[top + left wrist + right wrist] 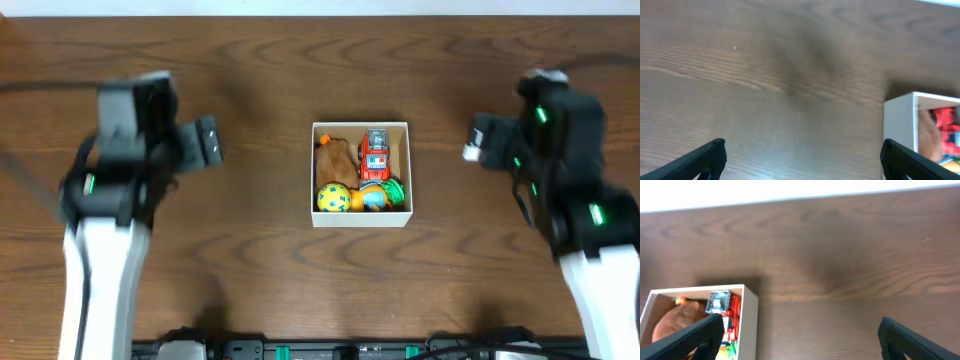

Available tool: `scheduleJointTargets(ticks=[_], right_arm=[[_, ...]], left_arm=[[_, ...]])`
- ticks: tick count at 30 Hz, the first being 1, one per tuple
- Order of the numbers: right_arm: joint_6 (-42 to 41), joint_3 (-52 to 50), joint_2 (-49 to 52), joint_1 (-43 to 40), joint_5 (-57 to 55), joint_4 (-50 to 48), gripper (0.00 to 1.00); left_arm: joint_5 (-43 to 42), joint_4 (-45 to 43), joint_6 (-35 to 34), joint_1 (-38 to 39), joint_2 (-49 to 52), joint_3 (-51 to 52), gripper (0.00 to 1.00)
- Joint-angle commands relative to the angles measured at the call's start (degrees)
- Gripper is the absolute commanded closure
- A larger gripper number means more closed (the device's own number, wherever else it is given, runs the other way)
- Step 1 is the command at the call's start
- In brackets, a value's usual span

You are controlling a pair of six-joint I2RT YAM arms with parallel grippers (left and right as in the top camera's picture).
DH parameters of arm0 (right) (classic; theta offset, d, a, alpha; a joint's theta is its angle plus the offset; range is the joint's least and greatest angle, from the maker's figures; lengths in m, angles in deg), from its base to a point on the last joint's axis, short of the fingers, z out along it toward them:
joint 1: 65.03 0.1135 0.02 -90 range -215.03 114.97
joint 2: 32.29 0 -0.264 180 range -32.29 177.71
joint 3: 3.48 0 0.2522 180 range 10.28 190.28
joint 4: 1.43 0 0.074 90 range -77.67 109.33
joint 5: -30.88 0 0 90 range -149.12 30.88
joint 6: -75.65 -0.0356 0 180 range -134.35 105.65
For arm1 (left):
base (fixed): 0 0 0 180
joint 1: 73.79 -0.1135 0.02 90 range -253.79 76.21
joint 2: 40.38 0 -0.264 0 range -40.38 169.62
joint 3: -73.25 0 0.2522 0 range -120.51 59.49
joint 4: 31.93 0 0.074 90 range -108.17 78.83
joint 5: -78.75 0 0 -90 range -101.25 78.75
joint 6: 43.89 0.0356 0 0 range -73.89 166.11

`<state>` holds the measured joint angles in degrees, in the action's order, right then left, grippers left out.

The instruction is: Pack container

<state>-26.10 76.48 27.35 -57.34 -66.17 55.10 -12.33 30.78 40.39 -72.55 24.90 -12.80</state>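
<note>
The container (361, 221), a small square white box, sits at the table's middle. Inside lie a brown plush toy (337, 160), a red toy truck (376, 152), a yellow ball (334, 198) and an orange and green toy (380, 193). My left gripper (208, 139) is open and empty, left of the box. My right gripper (476, 141) is open and empty, right of the box. The left wrist view shows the box's wall (900, 127) at the right, past open fingers (802, 150). The right wrist view shows the box (749, 322) at the left partly behind the left finger.
The dark brown wooden table (250, 270) runs under both arms. Its far edge meets a white wall (790, 190). A black rail with connectors (340, 350) runs along the front edge.
</note>
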Motion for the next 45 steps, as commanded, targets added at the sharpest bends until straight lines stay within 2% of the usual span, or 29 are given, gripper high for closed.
scheduleJointTargets(ticks=[1, 4, 9, 13, 36, 40, 43, 45], right_arm=[[-1.55, -7.72, -7.96, 2.32, -5.11, -0.5, 0.01], [-2.69, -15.85, -16.87, 3.93, -7.89, -0.76, 0.01], [-7.17, -27.06, -31.26, 5.05, -8.63, -0.11, 0.01], [-7.5, -30.45, -38.45, 5.03, -8.68, 0.37, 0.01], [-7.5, -30.75, -40.24, 5.03, -9.11, 1.9, 0.01], [-7.23, -32.06, -42.05, 4.46, -4.35, 2.82, 0.01], [-3.74, -37.05, -46.97, 3.13, -0.92, -0.59, 0.01], [-0.92, -42.95, -52.3, 2.19, 2.1, -7.32, 0.01]], left_arm=[[0.15, -2.14, 1.25, -0.13, -11.13, 7.85, 0.02], [0.15, -4.52, 1.2, -0.13, -21.81, 14.71, 0.02], [0.26, -2.89, -0.13, -0.15, -36.35, 22.36, 0.02], [0.26, -1.84, -0.55, -0.15, -41.42, 24.35, 0.02], [0.26, -1.42, -0.55, -0.15, -41.79, 24.39, 0.02], [0.26, -1.42, -0.55, -0.15, -41.79, 24.39, 0.02], [0.26, -1.42, -0.55, -0.15, -41.79, 24.39, 0.02], [0.26, -1.42, -0.55, -0.15, -41.79, 24.39, 0.02]])
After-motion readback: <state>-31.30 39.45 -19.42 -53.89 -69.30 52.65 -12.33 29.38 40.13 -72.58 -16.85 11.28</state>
